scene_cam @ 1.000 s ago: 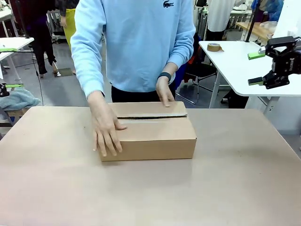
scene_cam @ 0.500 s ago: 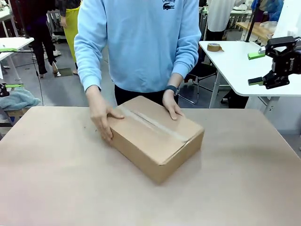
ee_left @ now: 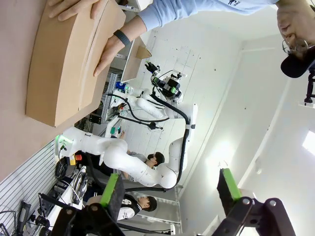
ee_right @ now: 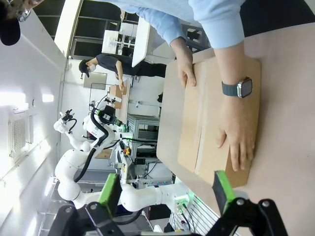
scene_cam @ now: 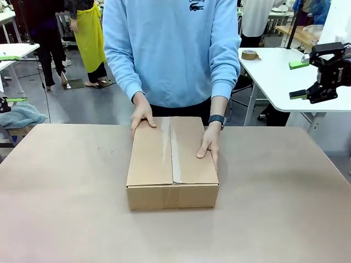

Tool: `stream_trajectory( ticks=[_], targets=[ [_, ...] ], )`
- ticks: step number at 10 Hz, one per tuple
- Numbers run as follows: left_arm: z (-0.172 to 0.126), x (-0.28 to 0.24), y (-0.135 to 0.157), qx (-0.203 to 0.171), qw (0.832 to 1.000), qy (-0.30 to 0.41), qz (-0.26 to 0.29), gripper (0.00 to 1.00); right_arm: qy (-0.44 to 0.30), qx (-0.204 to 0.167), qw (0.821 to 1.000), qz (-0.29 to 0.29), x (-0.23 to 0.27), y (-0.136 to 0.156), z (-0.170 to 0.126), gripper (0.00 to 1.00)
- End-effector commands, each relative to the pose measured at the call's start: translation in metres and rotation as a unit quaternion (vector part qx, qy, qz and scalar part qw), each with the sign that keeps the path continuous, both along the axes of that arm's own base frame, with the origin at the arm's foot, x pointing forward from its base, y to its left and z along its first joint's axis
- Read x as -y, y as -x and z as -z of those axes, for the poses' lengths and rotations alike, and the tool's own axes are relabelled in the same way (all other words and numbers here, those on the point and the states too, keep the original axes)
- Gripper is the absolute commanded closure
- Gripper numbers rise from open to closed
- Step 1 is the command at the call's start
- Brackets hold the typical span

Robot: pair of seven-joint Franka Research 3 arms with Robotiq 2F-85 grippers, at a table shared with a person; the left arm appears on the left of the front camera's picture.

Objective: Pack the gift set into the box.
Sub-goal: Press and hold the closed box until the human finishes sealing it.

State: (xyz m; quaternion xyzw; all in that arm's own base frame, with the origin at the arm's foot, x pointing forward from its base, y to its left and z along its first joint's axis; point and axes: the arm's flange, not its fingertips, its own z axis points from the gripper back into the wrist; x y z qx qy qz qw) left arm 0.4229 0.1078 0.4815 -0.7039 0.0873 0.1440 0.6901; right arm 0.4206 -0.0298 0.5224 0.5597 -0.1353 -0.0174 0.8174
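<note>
Box [scene_cam: 173,159], flaps closed, is sitting mid-table, just turned lengthwise by the person's hands [scene_cam: 210,145]; packing is looking finished. Left gripper [ee_left: 170,189] and right gripper [scene_cam: 299,80] are hanging wide open, well clear.

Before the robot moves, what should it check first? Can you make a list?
1. The box has its flaps shut: ok.
2. The gift set is inside: cannot tell, the flaps hide it.
3. The person's hands are off the box: not ok, both rest on it.
4. The right gripper is open and up off the table: ok.
5. The left gripper is open and empty: ok.
</note>
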Motion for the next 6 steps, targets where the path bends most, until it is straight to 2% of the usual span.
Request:
stream_trajectory(
  ticks=[1, 4, 5, 6],
  targets=[
    [0.001, -0.001, 0.003, 0.009, 1.000, 0.000, 0.005, 0.00, -0.001, 0.005, 1.000, -0.004, 0.000, 0.000, 0.000, 0.00],
    [0.000, 0.000, 0.000, 0.000, 1.000, 0.000, 0.000, 0.00, 0.000, 0.000, 1.000, 0.000, 0.000, 0.000, 0.000, 0.00],
    [0.004, 0.043, -0.017, 0.015, 0.994, -0.024, 0.102, 0.00, -0.016, 0.040, 0.989, -0.142, -0.041, -0.011, 0.007, 0.00],
    [0.011, 0.097, -0.028, 0.056, 0.979, -0.037, 0.193, 0.00, -0.011, 0.089, 0.966, -0.242, -0.087, -0.020, 0.019, 0.00]
  ],
)
